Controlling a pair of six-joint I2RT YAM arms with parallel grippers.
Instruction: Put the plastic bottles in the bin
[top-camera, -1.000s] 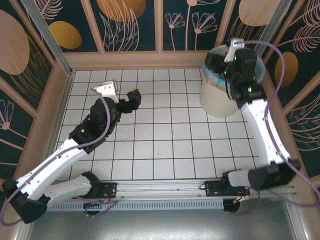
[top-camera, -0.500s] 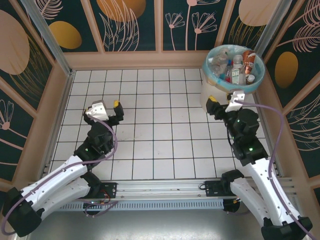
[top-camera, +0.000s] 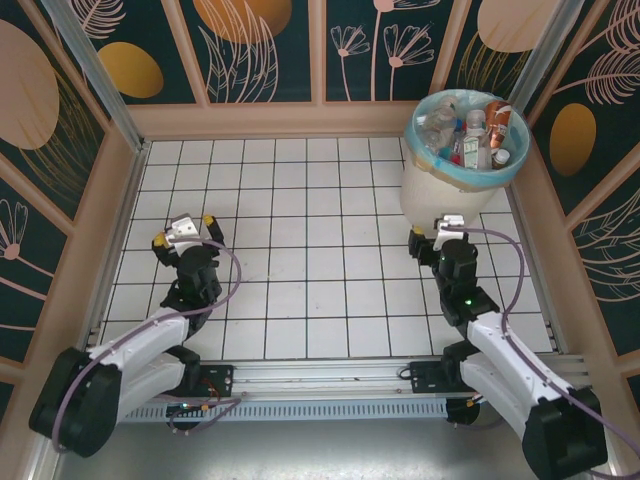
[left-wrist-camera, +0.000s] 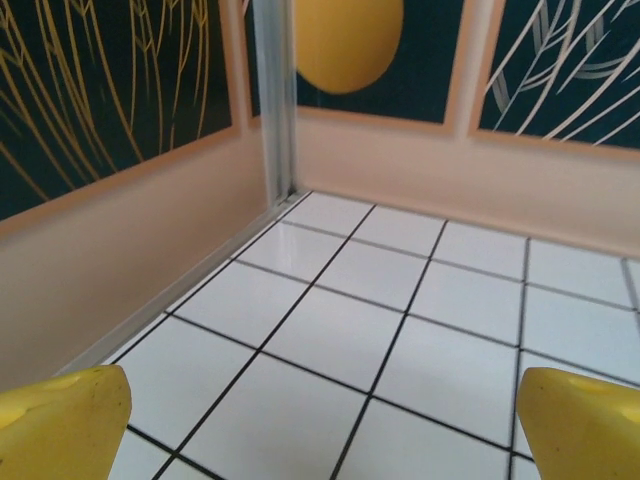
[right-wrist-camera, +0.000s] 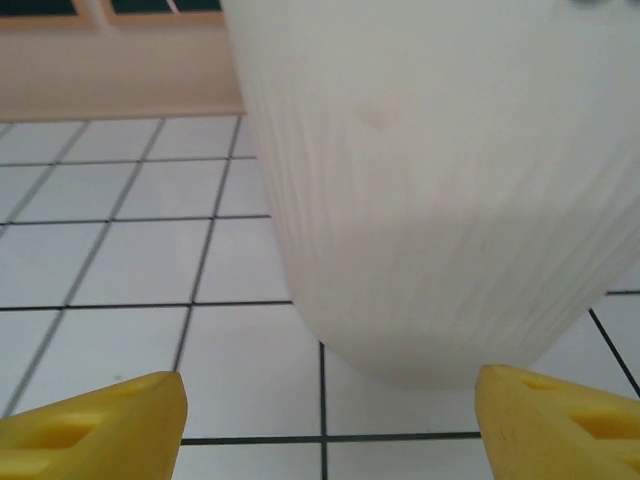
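Table: white tiles, no bottles lying on them. Bin: upright in the far right corner, bottles heaped inside. Within the last second both arms folded back toward their bases, the right off the bin's mouth, the left in from mid-table. Now the right gripper sits just before the bin wall, jaws wide, empty. The left gripper is fully spread, empty. Task looks finished.

Worktop: white tiles, black grid lines, evenly lit. Low peach rim ran along its edges. Wall panels behind were dark teal, with pale leaf drawings and orange ovals. Aluminium post stood upper left.
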